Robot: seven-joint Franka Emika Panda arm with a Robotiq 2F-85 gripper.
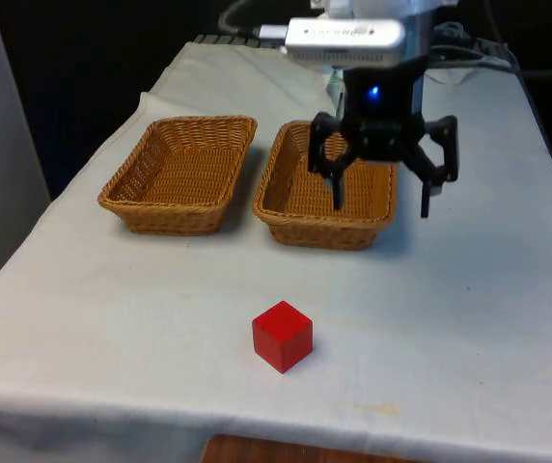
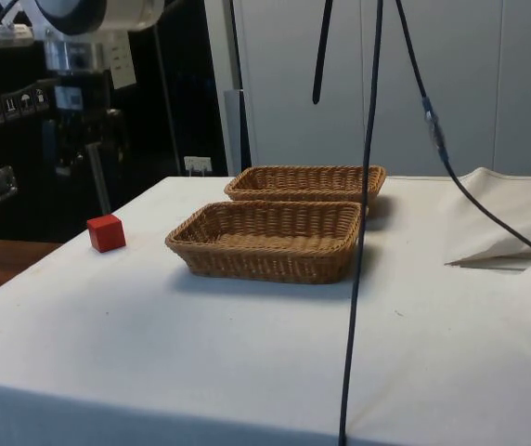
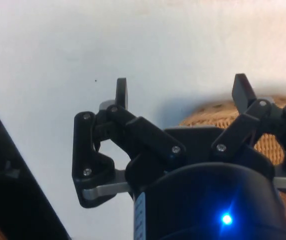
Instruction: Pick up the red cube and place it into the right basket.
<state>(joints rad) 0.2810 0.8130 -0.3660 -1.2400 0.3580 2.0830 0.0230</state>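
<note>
So I've got the gripper [image 1: 383, 198] hanging up over the table in front of the basket [image 1: 326, 188] on the front view's right, jaws spread wide and empty — the red cube [image 1: 282, 335] sits on the table well toward the near edge, away from both baskets.

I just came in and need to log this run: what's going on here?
A robot arm's gripper hangs open and empty above the table, in front of the basket on the front view's right. The red cube sits untouched on the white cloth, nearer the camera. A second basket sits beside the first. Both baskets are empty.
</note>
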